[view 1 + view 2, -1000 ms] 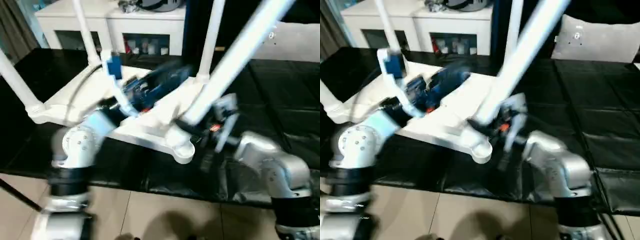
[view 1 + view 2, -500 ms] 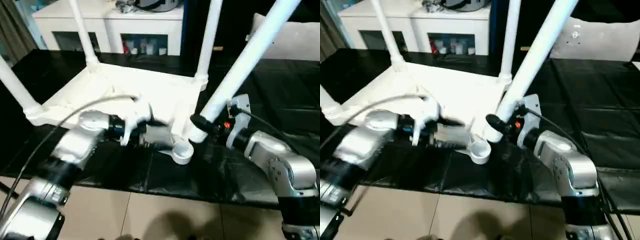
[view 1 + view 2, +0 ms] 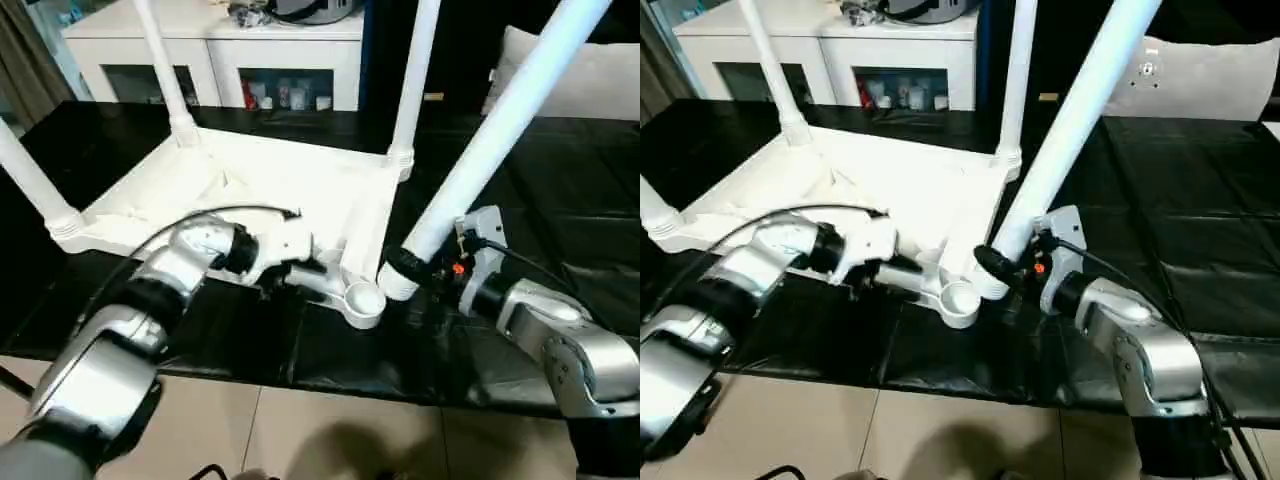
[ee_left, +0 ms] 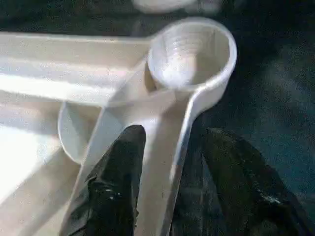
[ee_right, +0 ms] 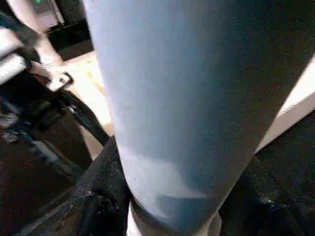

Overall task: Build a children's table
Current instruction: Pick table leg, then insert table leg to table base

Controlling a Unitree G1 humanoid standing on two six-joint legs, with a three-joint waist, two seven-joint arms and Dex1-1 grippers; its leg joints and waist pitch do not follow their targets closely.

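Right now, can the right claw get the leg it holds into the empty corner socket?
Probably yes: the right claw holds the leg beside the empty socket, whose mouth looks unobstructed; the left claw straddles the frame rail behind it.

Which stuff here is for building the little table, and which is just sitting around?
For the job:
- table top, upside down
- three legs already standing in it
- fourth leg in the right gripper
- empty corner socket

Just around:
- white cabinet
- white cushion
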